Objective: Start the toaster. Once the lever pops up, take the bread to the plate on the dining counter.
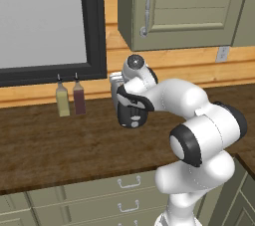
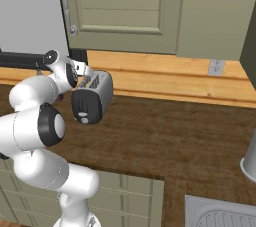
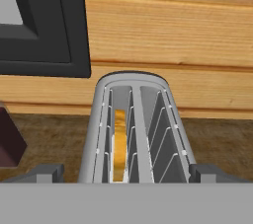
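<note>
Hovering over the toaster with jaws spread wide and nothing between them, the gripper looks straight down the two slots in the hand view, its dark tips low at the left and right edges of that frame. The bread stands on edge in the left slot, a thin golden strip near the centre of the frame, sunk below the rim. In the right base view the toaster sits left of centre on the worktop, black end panel facing the camera, with the hand just behind its top; in the left base view the arm covers most of it, and two bottles stand against the wall at centre left. The lever is too small to pick out with certainty, so whether toasting has started cannot be told. The main risk, as I judge it, is aim: the open fingers straddle the casing, not the lever, and a push downward from here may land on the top or rim and shove the light toaster along the wood. Reaching for the slice is also chancy, since it sits deep and a tip could catch the wire guides or nudge the dark bottle at the left edge.
</note>
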{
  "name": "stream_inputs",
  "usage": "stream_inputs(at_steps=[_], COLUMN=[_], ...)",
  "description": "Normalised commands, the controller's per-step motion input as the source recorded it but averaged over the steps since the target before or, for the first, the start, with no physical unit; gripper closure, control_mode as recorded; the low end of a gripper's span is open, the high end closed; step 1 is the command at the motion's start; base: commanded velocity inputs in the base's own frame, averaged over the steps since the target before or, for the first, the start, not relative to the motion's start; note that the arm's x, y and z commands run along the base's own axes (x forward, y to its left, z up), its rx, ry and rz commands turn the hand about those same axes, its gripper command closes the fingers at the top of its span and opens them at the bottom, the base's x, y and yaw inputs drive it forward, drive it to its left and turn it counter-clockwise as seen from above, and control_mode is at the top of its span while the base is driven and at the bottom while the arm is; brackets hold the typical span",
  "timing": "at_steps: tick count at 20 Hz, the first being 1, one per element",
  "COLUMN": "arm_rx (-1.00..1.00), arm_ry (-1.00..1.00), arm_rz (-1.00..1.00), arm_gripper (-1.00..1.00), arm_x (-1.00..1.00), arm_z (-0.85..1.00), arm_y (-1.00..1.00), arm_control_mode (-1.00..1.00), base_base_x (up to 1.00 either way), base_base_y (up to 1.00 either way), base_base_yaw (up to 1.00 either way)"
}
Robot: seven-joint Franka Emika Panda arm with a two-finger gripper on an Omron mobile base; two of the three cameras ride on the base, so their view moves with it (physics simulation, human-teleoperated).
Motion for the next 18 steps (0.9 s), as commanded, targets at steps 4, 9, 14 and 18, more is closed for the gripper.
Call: stream_inputs(at_steps=[4, 9, 14, 18], arm_rx=[0.00, 0.00, 0.00, 0.00], arm_ry=[0.00, 0.00, 0.00, 0.00], arm_rz=[0.00, 0.00, 0.00, 0.00], arm_gripper=[-1.00, -1.00, -1.00, -1.00], arm_x=[0.00, 0.00, 0.00, 0.00], arm_z=[0.00, 0.00, 0.00, 0.00], arm_y=[0.00, 0.00, 0.00, 0.00], arm_control_mode=[-1.00, -1.00, -1.00, -1.00], base_base_x=[0.00, 0.00, 0.00, 0.00], base_base_y=[0.00, 0.00, 0.00, 0.00], base_base_yaw=[0.00, 0.00, 0.00, 0.00])
